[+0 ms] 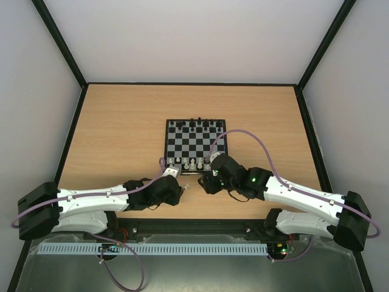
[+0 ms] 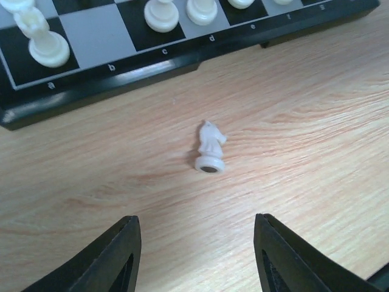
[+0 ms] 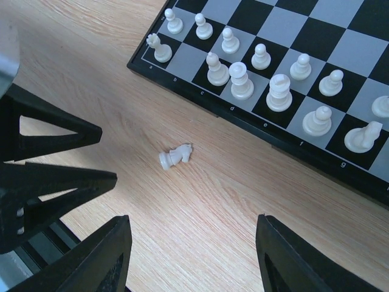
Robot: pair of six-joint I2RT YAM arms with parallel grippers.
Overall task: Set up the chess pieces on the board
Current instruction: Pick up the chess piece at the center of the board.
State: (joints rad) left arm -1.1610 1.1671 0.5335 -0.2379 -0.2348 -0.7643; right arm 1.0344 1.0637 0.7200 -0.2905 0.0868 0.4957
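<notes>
The board point(image 1: 196, 143) lies mid-table, with black pieces on its far rows and several whitish pieces point(image 1: 192, 163) on its near rows. One whitish knight point(image 2: 209, 148) lies on its side on the wood just in front of the board's near edge point(image 2: 109, 67); it also shows in the right wrist view point(image 3: 175, 156). My left gripper point(image 2: 196, 224) is open and empty, with the knight ahead of its fingers. My right gripper point(image 3: 191, 224) is open and empty, facing the knight from the other side. The near-row square lettered b holds no piece.
A whitish rook point(image 2: 44, 39) stands on the corner square lettered a. The left gripper's fingers point(image 3: 61, 131) reach in at the left of the right wrist view. The two grippers point(image 1: 193, 184) sit close together at the board's near edge. Whitish walls enclose the table.
</notes>
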